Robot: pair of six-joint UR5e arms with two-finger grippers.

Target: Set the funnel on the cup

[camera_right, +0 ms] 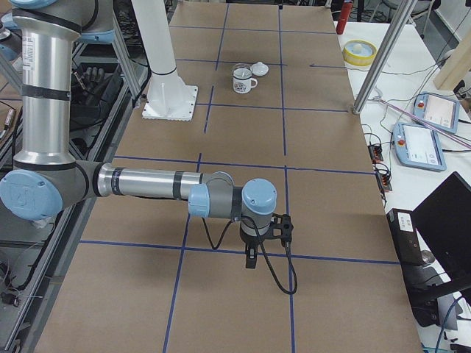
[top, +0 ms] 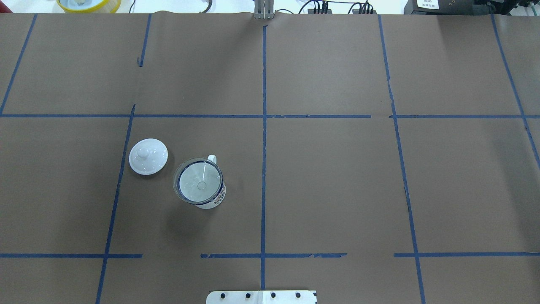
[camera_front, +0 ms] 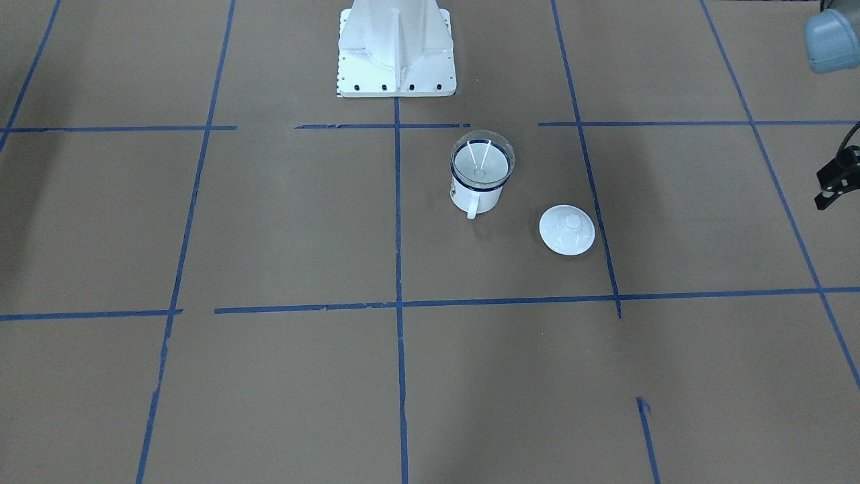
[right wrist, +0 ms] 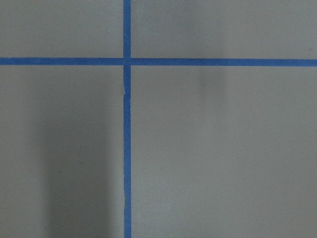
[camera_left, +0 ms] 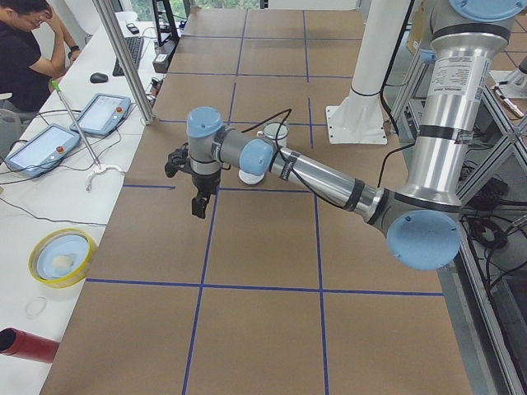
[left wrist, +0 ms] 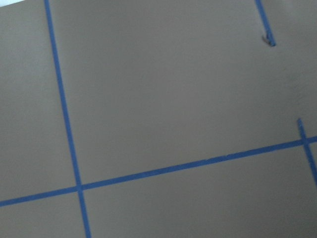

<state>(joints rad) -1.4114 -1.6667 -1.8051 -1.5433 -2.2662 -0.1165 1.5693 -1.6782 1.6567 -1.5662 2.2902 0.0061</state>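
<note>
Clear plastic marks the task's piece: a small transparent funnel (top: 199, 182) with a wide round rim sits upright in the mouth of the small white enamel mug (top: 217, 199) with a dark blue rim, spout pointing down inside. The overhead view shows the funnel's rim ringing the mug's rim and the white loop handle poking out on the far side, yet it shows neither gripper. A round white knobbed lid (top: 148, 156) lies flat on the brown paper-covered table (top: 337, 181), just beside the mug and not touching it.

The left gripper (camera_left: 198, 212) hangs over the table with its fingers pointing down and nothing under them. Mug and lid lie well apart from it, back toward the robot's white base (camera_front: 396, 60). In the left side view the arm's wrist hides part of the lid. The front-facing view catches only a black sliver of this gripper at its right edge, but its jaws stand wide open.

The right gripper (camera_right: 250, 263) shows only in the right side view, pointing down near blue tape lines (right wrist: 127, 148), the mug far off toward the table's other end. Its jaws are wide open too. Both wrist cameras show only brown paper and tape, no fingers.
</note>
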